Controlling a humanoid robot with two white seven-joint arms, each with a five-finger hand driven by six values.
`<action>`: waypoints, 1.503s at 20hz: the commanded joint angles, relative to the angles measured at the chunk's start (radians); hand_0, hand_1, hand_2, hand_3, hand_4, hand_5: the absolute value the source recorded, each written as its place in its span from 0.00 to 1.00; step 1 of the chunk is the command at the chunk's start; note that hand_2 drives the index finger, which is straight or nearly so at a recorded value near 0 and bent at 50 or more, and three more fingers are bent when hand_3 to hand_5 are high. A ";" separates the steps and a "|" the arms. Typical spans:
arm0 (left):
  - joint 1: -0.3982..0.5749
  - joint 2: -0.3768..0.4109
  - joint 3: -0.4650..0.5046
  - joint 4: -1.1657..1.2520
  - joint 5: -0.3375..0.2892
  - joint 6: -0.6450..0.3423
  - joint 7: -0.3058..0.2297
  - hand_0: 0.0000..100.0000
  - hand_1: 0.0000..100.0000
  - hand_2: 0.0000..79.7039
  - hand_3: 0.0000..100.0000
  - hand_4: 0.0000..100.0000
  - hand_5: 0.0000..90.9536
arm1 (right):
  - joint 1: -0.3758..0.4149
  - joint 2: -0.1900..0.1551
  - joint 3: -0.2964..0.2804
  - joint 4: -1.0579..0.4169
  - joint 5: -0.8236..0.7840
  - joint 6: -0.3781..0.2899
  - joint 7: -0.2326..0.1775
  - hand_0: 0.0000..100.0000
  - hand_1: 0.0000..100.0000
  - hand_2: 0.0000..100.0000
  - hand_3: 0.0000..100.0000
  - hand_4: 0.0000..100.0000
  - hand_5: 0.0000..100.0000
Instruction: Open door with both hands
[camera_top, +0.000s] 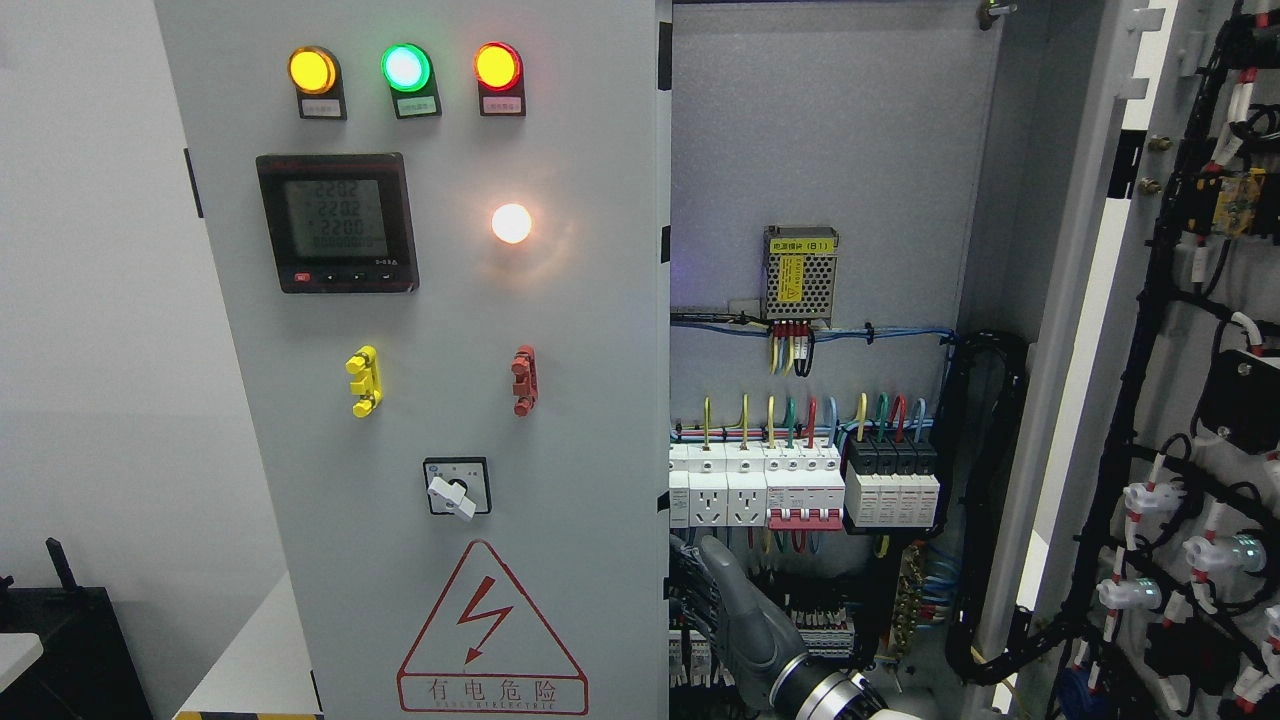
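The grey left door (560, 330) of the electrical cabinet stands closed or nearly so, carrying four lit lamps, a meter (336, 222), a rotary switch (456, 487) and a red warning triangle. The right door (1190, 420) is swung wide open at the right, its wired inner side facing me. My right hand (692, 600) comes up from the bottom edge, right of the middle. Its dark fingers (684, 590) curl onto the left door's free edge, low down. My left hand does not show.
Inside the cabinet (830, 150) are a power supply (800, 273), rows of breakers and sockets (800, 490) and a thick black cable bundle (985, 500), mostly above or to the right of my hand. A dark object (60, 640) sits at the lower left beside the cabinet.
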 joint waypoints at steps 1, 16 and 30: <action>-0.001 0.000 0.000 0.034 0.000 0.000 0.000 0.00 0.00 0.00 0.00 0.03 0.00 | -0.008 -0.001 -0.005 0.021 0.000 0.001 0.028 0.00 0.00 0.00 0.00 0.00 0.00; -0.001 0.000 0.000 0.034 0.000 0.000 0.000 0.00 0.00 0.00 0.00 0.03 0.00 | -0.023 -0.003 0.001 0.024 -0.075 0.001 0.034 0.00 0.00 0.00 0.00 0.00 0.00; -0.001 0.000 0.000 0.034 0.000 0.000 0.000 0.00 0.00 0.00 0.00 0.03 0.00 | -0.037 -0.009 0.003 0.022 -0.075 0.000 0.114 0.00 0.00 0.00 0.00 0.00 0.00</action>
